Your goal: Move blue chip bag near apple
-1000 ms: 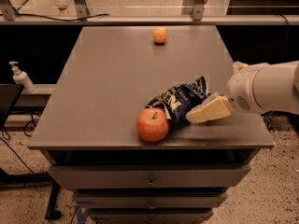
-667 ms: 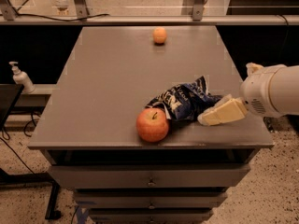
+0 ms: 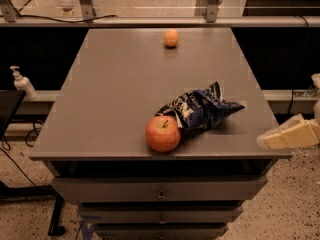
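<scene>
Tabletop bears blue chip bag, claw well apart.

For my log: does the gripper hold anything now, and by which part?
Nothing. The gripper hangs beside the grey table, apart from the crinkled navy foil chip bag.

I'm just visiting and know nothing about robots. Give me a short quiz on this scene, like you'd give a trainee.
1. True or false: the blue chip bag lies right beside the apple.
2. Where is the end effector? A) over the bag B) off the table, past its near corner at the picture's right edge C) above the apple
3. Fill in: the small orange fruit sits near the table's ____ edge.
Key: 1 true; 2 B; 3 far.
</scene>
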Controlling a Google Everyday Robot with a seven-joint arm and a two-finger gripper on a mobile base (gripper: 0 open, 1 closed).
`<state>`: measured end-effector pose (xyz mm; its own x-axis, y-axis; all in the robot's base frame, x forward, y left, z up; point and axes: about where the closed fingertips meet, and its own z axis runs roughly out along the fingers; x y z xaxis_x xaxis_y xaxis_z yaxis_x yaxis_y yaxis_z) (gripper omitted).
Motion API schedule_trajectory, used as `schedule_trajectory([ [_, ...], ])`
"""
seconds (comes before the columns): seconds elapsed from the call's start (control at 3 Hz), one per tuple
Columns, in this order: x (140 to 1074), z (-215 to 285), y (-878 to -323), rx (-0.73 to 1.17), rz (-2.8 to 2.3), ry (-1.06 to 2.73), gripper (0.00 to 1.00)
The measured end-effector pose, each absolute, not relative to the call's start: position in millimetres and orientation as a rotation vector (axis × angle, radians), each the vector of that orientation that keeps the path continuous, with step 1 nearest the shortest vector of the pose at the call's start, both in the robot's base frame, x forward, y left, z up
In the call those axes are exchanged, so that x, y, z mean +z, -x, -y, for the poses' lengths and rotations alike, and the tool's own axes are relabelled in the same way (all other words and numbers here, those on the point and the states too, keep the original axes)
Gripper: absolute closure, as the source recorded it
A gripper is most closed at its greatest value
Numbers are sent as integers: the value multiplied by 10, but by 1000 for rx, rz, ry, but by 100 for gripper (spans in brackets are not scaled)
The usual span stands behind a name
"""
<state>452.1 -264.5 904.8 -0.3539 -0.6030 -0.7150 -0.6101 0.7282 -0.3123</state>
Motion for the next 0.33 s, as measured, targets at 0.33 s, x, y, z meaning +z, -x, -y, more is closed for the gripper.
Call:
schedule_trajectory([
  [0.33, 9071, 2673, -4479, -19, -2021, 966, 0],
])
